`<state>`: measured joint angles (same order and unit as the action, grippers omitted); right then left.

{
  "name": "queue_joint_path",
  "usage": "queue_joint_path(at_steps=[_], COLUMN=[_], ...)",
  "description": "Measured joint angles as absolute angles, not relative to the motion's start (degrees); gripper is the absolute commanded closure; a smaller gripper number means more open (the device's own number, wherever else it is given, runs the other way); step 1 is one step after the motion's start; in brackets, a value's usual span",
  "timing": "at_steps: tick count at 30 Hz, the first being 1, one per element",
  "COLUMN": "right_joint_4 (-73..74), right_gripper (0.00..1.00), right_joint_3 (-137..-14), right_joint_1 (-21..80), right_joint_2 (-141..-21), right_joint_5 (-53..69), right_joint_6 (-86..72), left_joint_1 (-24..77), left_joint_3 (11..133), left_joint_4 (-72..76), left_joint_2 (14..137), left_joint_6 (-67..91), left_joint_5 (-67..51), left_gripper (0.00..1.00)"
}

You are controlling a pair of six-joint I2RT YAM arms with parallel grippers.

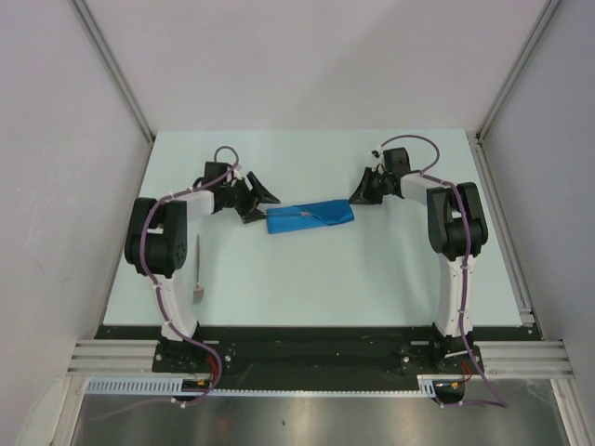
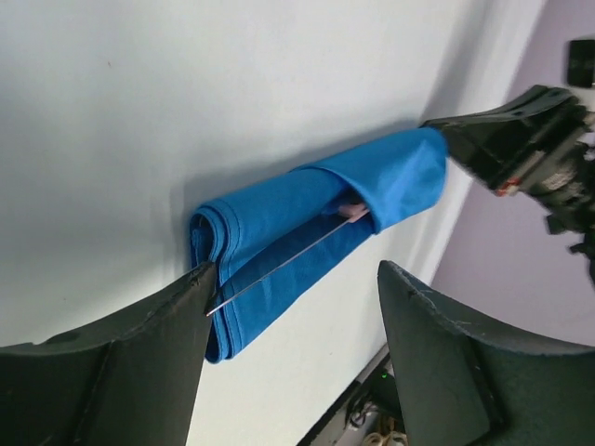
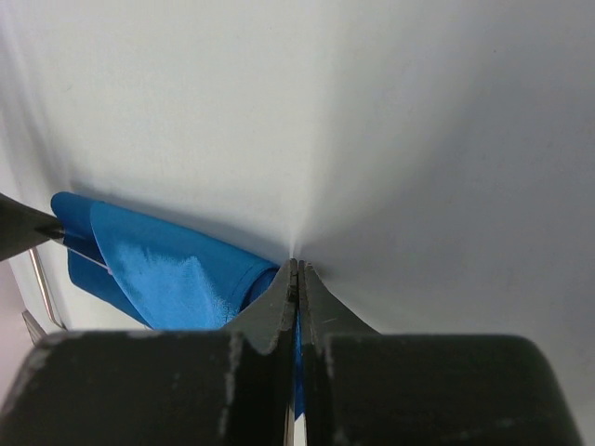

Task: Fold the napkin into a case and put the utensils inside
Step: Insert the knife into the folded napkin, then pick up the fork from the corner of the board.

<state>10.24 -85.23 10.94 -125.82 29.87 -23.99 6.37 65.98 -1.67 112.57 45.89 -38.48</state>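
Blue napkin case [image 1: 311,217], mid-table: right gripper [image 1: 361,197] pinches its right end as anchor, left gripper [image 1: 258,206] fingers spread around the part-inserted utensil [image 2: 279,265]; fork [image 1: 198,269] waits near-left.

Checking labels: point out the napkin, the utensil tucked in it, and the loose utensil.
napkin [image 1: 321,216], top view, middle of the fold.
tucked utensil [image 2: 279,268], left wrist view, bare shaft.
loose utensil [image 1: 197,265], top view, handle.

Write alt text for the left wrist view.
A folded blue cloth case lies on a white table, a thin metal utensil poking from its pocket toward the open left pincer. The right pincer pinches its far end.
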Motion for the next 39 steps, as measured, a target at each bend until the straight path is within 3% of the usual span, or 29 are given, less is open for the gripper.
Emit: queue_joint_path(at_steps=[8, 10, 12, 19, 21, 24, 25, 28, 31, 34, 35, 36, 39], right_joint_4=[10.0, 9.96, 9.93, 8.84, 8.67, 8.93, 9.28, 10.92, 13.8, 17.69, 18.94, 19.7, 21.93], right_gripper=[0.99, 0.99, 0.99, 0.93, 0.87, 0.78, 0.75, 0.66, 0.59, 0.6, 0.64, 0.74, 0.83], right_joint_3=[-85.14, -85.1, -85.08, -84.42, -84.29, -84.23, -84.2, -83.94, -83.35, -82.32, -82.21, -82.17, -82.13], right_joint_1=[10.98, 10.98, 10.96, 10.87, 10.87, 10.76, 10.76, 10.79, 11.09, 11.77, 12.34, 12.93, 16.62], right_joint_2=[-125.8, -125.8, -125.8, -125.69, -125.62, -125.23, -124.99, -123.61, -121.47, -117.75, -116.38, -115.18, -110.91], right_joint_5=[29.87, 29.87, 29.91, 30.24, 30.22, 29.65, 29.1, 26.74, 22.24, 16.53, 14.61, 13.19, 7.97], right_joint_6=[-23.97, -23.97, -23.99, -23.99, -23.97, -23.83, -23.64, -22.7, -20.97, -18.92, -18.17, -17.63, -15.86], left_joint_1=[12.53, 12.86, 12.84, 12.69, 12.62, 12.29, 12.05, 11.38, 11.09, 11.11, 11.09, 11.07, 10.37], left_joint_3=[75.29, 76.34, 78.22, 85.27, 85.69, 85.69, 85.56, 83.4, 80.42, 75.37, 73.87, 72.05, 66.74], left_joint_4=[-16.34, -19.05, -22.24, -31.0, -33.06, -36.97, -37.76, -37.65, -37.08, -34.63, -34.44, -34.44, -34.63], left_joint_2=[113.16, 113.16, 113.4, 114.43, 114.08, 112.2, 111.09, 105.67, 100.36, 96.44, 95.68, 94.85, 92.23], left_joint_6=[41.32, 40.45, 39.35, 34.52, 32.82, 30.0, 28.91, 26.17, 24.69, 24.32, 24.36, 24.36, 24.51], left_joint_5=[-30.44, -28.73, -26.94, -20.43, -17.47, -13.06, -11.99, -11.73, -12.67, -14.28, -14.52, -14.76, -14.72], left_gripper=[0.18, 0.04, 0.0, 0.01, 0.03, 0.18, 0.29, 0.4, 0.44, 0.44, 0.44, 0.42, 0.39])
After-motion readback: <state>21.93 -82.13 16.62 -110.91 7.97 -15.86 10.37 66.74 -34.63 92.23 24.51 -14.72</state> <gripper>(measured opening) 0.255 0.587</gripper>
